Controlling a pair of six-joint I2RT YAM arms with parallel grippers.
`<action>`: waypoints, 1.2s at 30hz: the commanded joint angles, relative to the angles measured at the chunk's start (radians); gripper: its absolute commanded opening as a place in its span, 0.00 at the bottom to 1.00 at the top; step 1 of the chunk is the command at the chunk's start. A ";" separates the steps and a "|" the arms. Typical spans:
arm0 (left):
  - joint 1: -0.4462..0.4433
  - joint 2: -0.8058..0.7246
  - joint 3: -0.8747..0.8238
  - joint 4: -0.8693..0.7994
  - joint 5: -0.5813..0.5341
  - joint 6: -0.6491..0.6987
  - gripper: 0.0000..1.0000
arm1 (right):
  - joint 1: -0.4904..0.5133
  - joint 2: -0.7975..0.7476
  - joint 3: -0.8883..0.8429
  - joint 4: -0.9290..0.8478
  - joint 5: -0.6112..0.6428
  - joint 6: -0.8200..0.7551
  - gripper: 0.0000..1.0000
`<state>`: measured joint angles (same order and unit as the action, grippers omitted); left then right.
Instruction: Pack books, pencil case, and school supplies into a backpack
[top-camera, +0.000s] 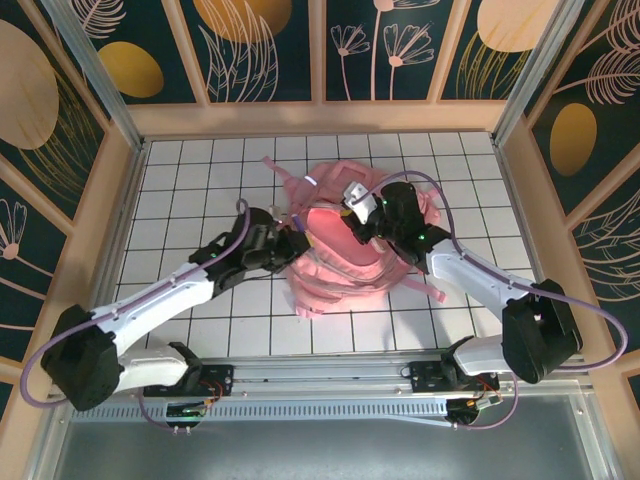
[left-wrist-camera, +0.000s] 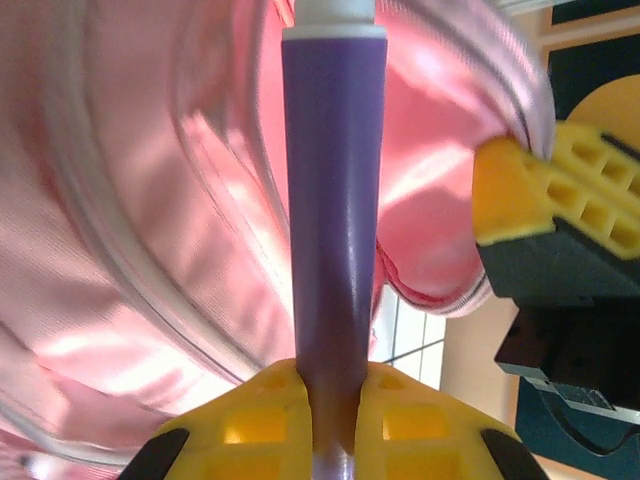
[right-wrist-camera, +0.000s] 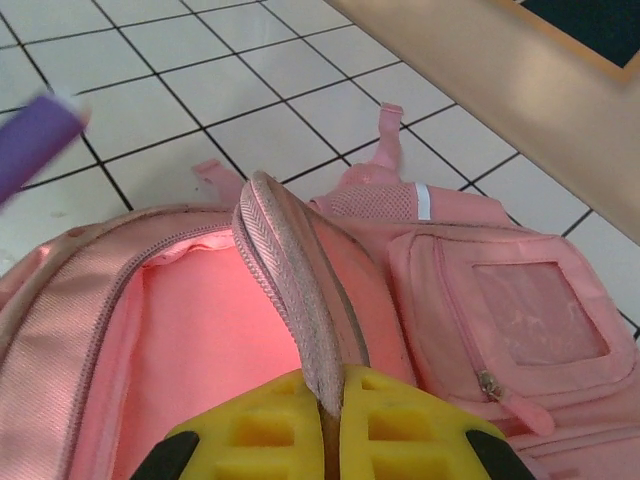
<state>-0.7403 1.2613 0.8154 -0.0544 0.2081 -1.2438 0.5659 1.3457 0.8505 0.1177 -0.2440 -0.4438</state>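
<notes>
The left gripper (left-wrist-camera: 335, 405) is pressed together on the lower end of a purple pen (left-wrist-camera: 335, 200), whose white-collared far end points away from the pads toward the glossy pink backpack (top-camera: 345, 265). The right gripper (right-wrist-camera: 335, 415) is pinched on the zipped rim (right-wrist-camera: 285, 270) of the main opening, and that rim is held lifted so that the bright pink inside is exposed below it. In the right wrist view the pen's end is seen at the upper left, over the tiled table (right-wrist-camera: 250, 90) and just outside the edge of the opening, not yet within it. The step in hand is judged to be the stowing of the pen, with the mouth held open by the other arm. For the next move the pen would need to be carried over the gap and lowered end-first into the compartment before the pads are parted. The rim should be held up until then, since a slack edge could close the mouth. The books and pencil case cannot be made out.
</notes>
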 joint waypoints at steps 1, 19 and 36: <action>-0.041 0.062 0.053 0.099 -0.110 -0.154 0.07 | -0.012 0.005 0.003 0.145 -0.003 0.092 0.00; -0.036 0.388 0.236 0.173 -0.199 -0.184 0.69 | -0.003 -0.023 -0.034 0.136 -0.007 0.118 0.00; 0.149 -0.122 0.021 0.038 -0.157 1.025 0.93 | -0.013 -0.038 0.005 -0.021 -0.134 -0.335 0.00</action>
<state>-0.5903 1.1473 0.8902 -0.0902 -0.0528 -0.7273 0.5579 1.3361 0.8238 0.1150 -0.3038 -0.6315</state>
